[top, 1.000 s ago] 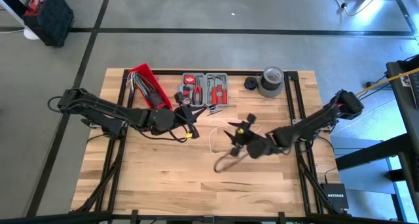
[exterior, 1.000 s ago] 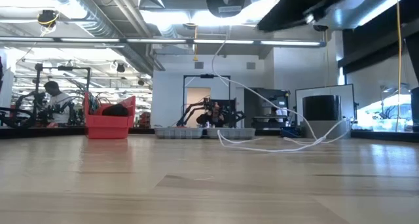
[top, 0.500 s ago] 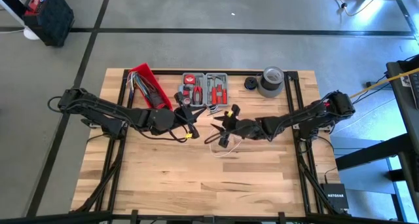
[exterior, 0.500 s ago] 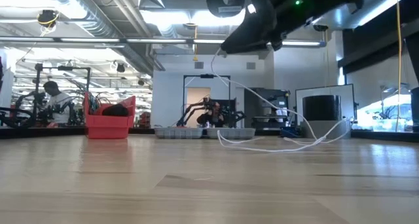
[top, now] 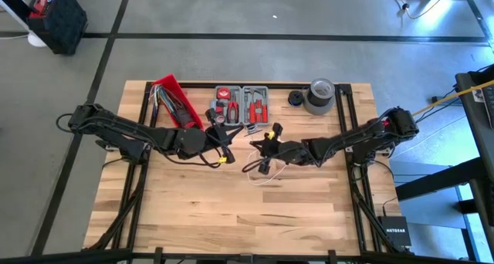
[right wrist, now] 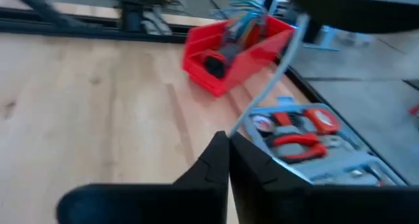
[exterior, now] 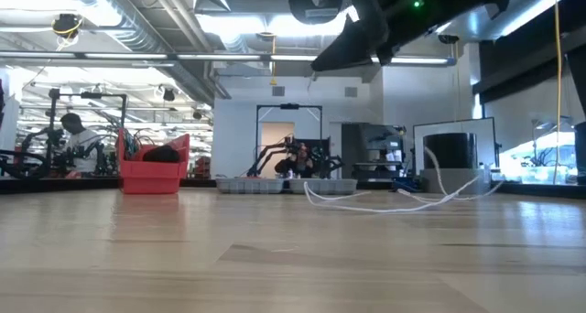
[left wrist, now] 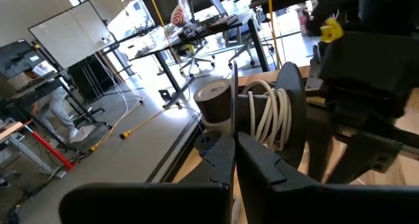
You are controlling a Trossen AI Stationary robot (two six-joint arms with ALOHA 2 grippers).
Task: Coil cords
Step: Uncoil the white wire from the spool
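The white cord (top: 261, 176) lies in loose loops on the wooden table (top: 193, 210) and shows low in the low view (exterior: 366, 201). Part of it is wound in coils (left wrist: 268, 116) on a black reel in front of my left gripper (left wrist: 234, 142), which is shut at mid-table (top: 225, 144). My right gripper (top: 261, 148) stands just right of it, above the table, and is shut on a strand of the white cord (right wrist: 275, 73). In the low view it shows at the top (exterior: 322, 64). My left gripper pinches a thin dark upright edge (left wrist: 232, 103) between its two fingers, beside the coils; I cannot tell for sure what this edge belongs to. My right gripper pinches the white cord (right wrist: 243, 122) between its fingertips. The fingers slant slightly down, pointing toward the table's left. From them the strand rises toward the left gripper.
Along the far edge stand a red bin (top: 174, 100) with coloured wires, an open grey tool case (top: 241, 103), a small black object (top: 296, 98) and a grey roll of tape (top: 320, 94). The near half of the table is bare wood.
My right gripper has gone toward the table's left and far side, up to the left gripper, sunk a little, and shut on the white cord. The strand that rose in a long arc from the table in the low view no longer hangs there.
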